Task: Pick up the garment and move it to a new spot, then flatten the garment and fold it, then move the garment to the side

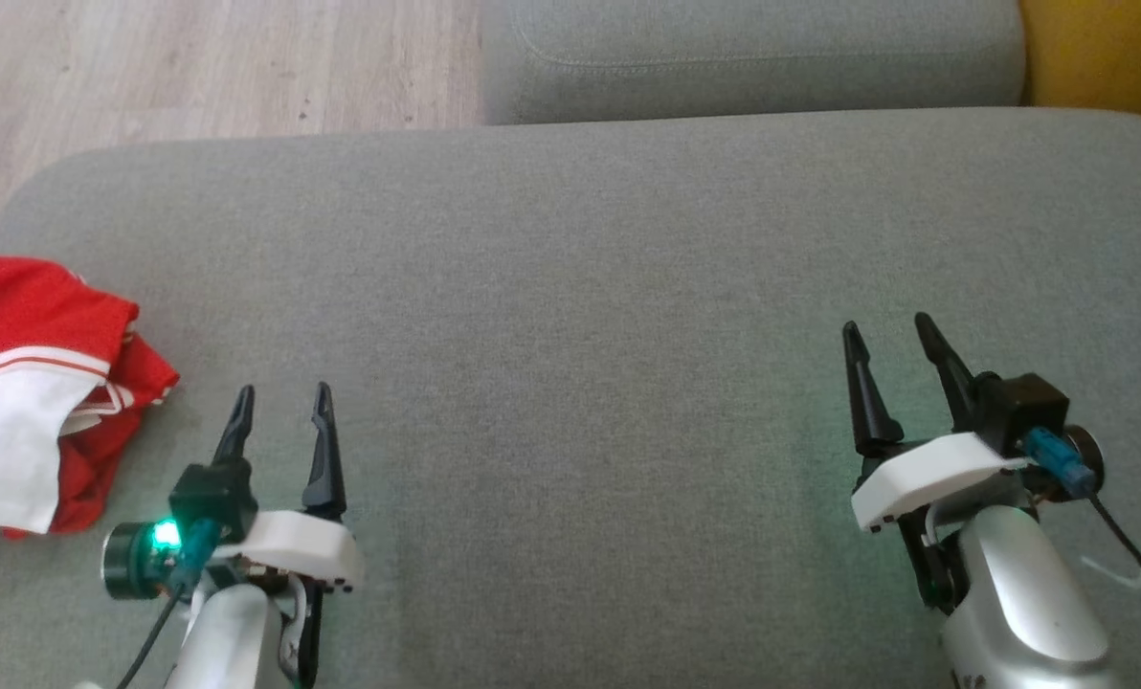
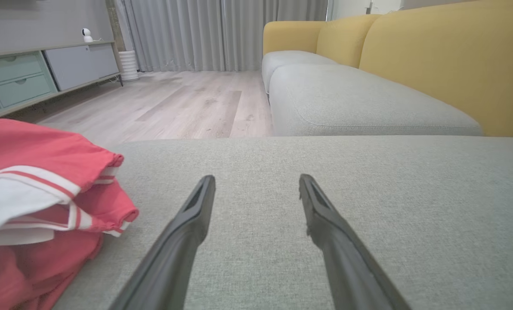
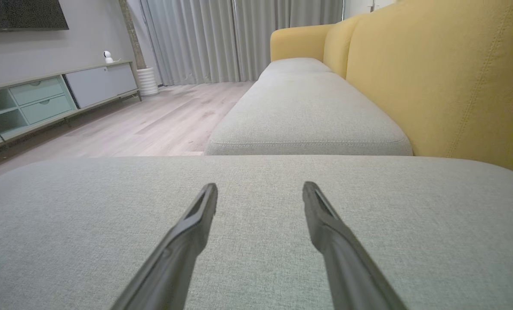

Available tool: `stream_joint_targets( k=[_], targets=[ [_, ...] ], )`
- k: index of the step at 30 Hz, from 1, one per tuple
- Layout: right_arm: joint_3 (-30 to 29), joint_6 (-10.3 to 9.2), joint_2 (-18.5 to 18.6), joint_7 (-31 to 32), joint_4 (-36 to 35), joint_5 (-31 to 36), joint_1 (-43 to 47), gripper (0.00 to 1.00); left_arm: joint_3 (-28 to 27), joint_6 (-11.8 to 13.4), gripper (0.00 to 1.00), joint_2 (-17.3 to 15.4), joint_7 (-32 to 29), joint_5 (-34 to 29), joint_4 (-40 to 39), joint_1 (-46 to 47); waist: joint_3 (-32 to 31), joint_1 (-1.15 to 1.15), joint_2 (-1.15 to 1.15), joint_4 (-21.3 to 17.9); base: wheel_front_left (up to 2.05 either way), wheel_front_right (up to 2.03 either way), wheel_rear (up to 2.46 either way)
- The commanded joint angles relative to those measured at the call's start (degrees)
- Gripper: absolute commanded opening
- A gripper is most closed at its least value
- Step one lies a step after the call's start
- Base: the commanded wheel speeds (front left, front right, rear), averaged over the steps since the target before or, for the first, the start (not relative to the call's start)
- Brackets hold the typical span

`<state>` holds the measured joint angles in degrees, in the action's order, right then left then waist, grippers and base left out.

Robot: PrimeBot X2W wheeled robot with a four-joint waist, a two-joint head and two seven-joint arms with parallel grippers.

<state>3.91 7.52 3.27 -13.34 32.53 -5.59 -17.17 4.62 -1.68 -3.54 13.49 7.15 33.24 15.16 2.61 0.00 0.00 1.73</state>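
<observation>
You are working over a broad grey seat cushion [image 1: 580, 287], which takes up most of the head view. A second cushion [image 1: 752, 57] butts against its far edge, a yellow backrest [image 1: 1107, 48] is at the far right, and the wooden floor [image 1: 197, 67] is beyond the far left. The garment [image 1: 34, 402], red with a white panel and thin white stripes, lies at the cushion's left end as a loose, layered heap, not spread flat. The edge of the head view cuts it off, so you cannot read its full outline or its long axis from here. I would treat the pick-up as not yet done, though the heap could also be a rough fold. Your left tool [image 1: 283, 392] hovers well above bare cushion with its two fingers spread and nothing between them. The garment lies to its left, just beside it but apart. Its nearest red corner is about level with the fingertips, and the left wrist view shows that rounded edge off to the left of the fingers. Your right tool [image 1: 886, 321] is also spread and empty, well apart from the garment across the cushion. The left arm is plainly the nearer one, and the reach calls for a sideways move to the left, not forward.
</observation>
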Motion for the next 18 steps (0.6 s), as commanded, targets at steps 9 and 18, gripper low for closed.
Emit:
stream_joint_targets(
  k=[9,18],
  targets=[
    [-1.18,-0.03,-0.38,-1.66,-2.25,0.96,-0.16,1.00,-4.14,1.23,1.00,-0.19,1.51,-2.89,-2.35,-0.96,-1.28,0.00,0.00,0.26,0.00,0.00,0.00],
    [-1.00,-0.03,-0.38,-1.66,-2.36,0.33,0.82,1.00,-5.05,1.16,1.00,0.21,1.51,-3.17,-3.00,-1.77,-1.09,0.00,0.00,0.50,0.00,0.00,0.00]
  ],
)
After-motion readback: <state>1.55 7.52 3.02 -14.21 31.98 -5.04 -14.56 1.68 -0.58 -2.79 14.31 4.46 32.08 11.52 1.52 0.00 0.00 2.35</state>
